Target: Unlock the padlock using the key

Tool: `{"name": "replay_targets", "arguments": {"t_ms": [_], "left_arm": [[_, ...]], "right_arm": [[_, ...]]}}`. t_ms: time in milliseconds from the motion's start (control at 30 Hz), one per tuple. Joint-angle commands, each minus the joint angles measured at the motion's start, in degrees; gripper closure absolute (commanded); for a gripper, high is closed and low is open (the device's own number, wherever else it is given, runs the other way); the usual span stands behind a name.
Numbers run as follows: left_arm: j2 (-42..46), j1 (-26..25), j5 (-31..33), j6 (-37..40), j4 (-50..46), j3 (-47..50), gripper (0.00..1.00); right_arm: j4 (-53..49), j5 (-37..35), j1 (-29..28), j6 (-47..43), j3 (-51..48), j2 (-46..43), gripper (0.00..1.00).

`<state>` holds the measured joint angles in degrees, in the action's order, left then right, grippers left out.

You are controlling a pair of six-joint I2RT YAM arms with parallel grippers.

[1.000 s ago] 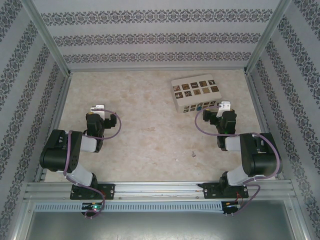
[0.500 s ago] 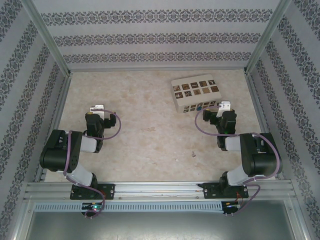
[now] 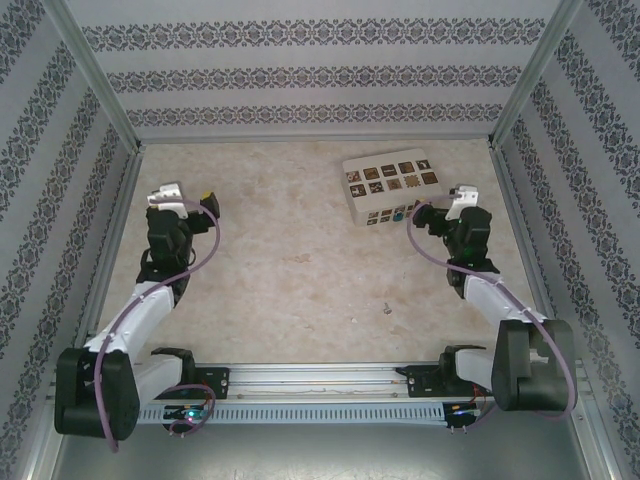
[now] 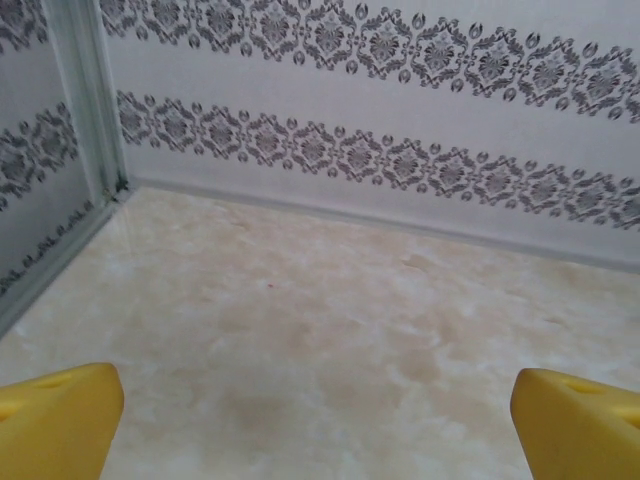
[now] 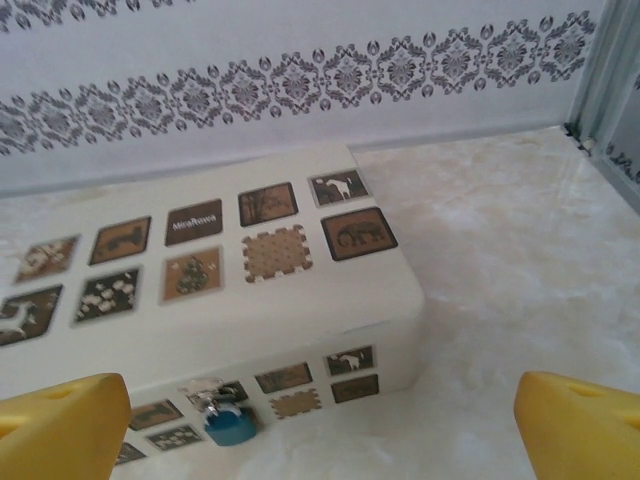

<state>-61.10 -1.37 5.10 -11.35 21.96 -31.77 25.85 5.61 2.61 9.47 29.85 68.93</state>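
Note:
The tiny blue padlock [image 5: 230, 425] hangs by its silver shackle from the front wall of the cream box [image 5: 230, 310], low and left in the right wrist view; from above the padlock [image 3: 399, 214] is a speck on the box's near side. My right gripper [image 5: 320, 440] is open, its yellow fingers [image 5: 60, 425] wide apart, a short way in front of the box and right of the padlock. The key [image 3: 385, 308] lies alone on the table, well nearer than the box. My left gripper [image 3: 185, 196] is open over bare table at far left, holding nothing.
The cream box [image 3: 392, 187] with dark brown tiles sits at the back right of the marbled table [image 3: 290, 260]. Patterned walls and metal posts close in the table on three sides. The left wall's post [image 4: 95, 100] is near the left gripper.
Both arms have stretched out from their folded pose. The left gripper moved left and farther back. The right gripper moved right and slightly back, beside the box's right end.

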Motion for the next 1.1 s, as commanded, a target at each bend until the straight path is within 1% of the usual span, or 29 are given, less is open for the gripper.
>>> {"name": "replay_targets", "arguments": {"t_ms": [0, 67, 167, 233, 367, 467, 700, 867, 1067], "left_arm": [[0.3, 0.51, -6.09, -8.96, -18.13, -4.88, 0.01], [-0.9, 0.02, -9.18, -12.57, -20.84, -7.22, 0.01], [-4.34, -1.97, -13.74, -17.73, -21.54, -9.83, 0.01], [-7.72, -5.05, -15.01, -19.48, -21.91, -12.5, 0.01], [-15.17, -12.47, -15.52, -20.99, -21.94, -18.44, 0.01], [-21.43, -16.74, -18.67, -23.2, -19.78, -23.13, 0.01], [-36.29, -24.23, -22.97, -27.91, -18.4, -36.07, 0.01], [-45.49, -27.29, -25.56, -30.97, -18.11, -44.19, 0.01], [-56.24, -30.22, -28.41, -31.49, -22.2, -55.66, 0.01]], "right_arm": [[-12.45, 9.18, 2.04, 5.82, 6.04, 0.12, 0.02], [-15.21, 12.23, 3.49, 8.43, 9.08, 1.36, 0.01], [-17.49, 16.57, 6.16, 12.32, 13.73, 4.68, 0.02], [-18.0, 18.96, 7.84, 13.84, 16.75, 7.82, 0.02], [-18.64, 21.58, 10.35, 16.64, 22.39, 13.87, 0.02], [-20.72, 23.66, 11.31, 17.46, 27.46, 18.73, 0.02], [-23.56, 24.5, 11.27, 20.23, 35.76, 28.71, 0.02], [-24.38, 25.16, 10.68, 22.09, 39.13, 34.03, 0.02], [-26.42, 24.98, 9.72, 21.34, 42.01, 38.01, 0.02]]}}
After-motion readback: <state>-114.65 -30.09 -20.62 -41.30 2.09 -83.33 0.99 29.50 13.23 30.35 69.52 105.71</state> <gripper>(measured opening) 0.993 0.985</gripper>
